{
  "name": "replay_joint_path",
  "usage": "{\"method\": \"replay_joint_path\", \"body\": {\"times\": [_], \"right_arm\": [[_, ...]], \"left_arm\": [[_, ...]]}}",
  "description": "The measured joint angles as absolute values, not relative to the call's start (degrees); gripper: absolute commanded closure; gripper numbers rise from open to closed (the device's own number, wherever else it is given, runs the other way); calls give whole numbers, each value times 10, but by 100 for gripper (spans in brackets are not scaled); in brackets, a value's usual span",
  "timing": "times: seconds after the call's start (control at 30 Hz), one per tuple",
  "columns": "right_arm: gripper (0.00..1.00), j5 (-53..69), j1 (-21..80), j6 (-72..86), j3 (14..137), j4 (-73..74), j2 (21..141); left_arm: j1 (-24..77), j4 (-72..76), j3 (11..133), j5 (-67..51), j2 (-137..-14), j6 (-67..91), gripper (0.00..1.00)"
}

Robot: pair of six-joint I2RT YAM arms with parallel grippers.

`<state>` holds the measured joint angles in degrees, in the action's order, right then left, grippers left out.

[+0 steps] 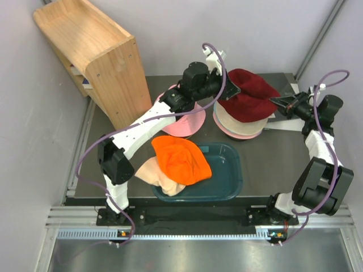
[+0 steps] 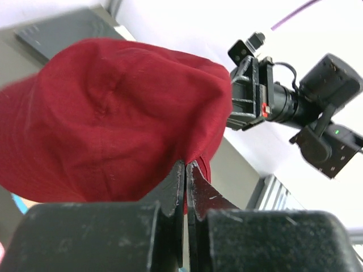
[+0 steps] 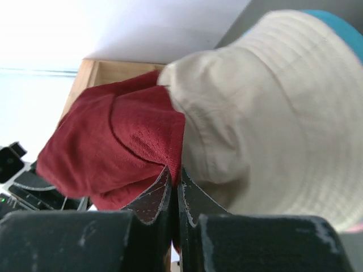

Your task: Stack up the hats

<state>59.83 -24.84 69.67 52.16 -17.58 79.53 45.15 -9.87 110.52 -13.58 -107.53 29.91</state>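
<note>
Maroon hat (image 1: 247, 93) held in the air above pile of hats (image 1: 241, 129), pinched at opposite brim edges: left fingers (image 2: 173, 190) and right fingers (image 3: 156, 195) both clenched on fabric. Risk: uneven letting-go or snagged brim, dragging it off pile, crooked.
</note>
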Motion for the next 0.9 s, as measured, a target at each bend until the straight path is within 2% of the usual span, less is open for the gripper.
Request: {"method": "replay_joint_path", "body": {"times": [0.03, 0.13, 0.17, 0.23, 0.33, 0.43, 0.63, 0.9], "right_arm": [[94, 597, -252, 680, 523, -152, 794], [80, 585, -254, 605, 552, -36, 793], [70, 579, -254, 584, 563, -5, 793], [56, 559, -256, 531, 592, 59, 793], [44, 538, -265, 490, 609, 101, 790], [38, 523, -270, 460, 615, 131, 789], [33, 517, -273, 425, 660, 149, 789], [30, 530, -268, 497, 665, -5, 797]], "left_arm": [[454, -110, 1114, -138, -1082, 299, 100], [459, -130, 1121, -140, -1087, 299, 100], [460, -135, 1122, -141, -1087, 299, 100], [461, -144, 1126, -140, -1087, 299, 100], [460, -160, 1137, -139, -1088, 299, 100], [460, -171, 1150, -141, -1092, 299, 100], [460, -201, 1183, -155, -1103, 286, 100], [460, -263, 1202, -156, -1112, 257, 100]]}}
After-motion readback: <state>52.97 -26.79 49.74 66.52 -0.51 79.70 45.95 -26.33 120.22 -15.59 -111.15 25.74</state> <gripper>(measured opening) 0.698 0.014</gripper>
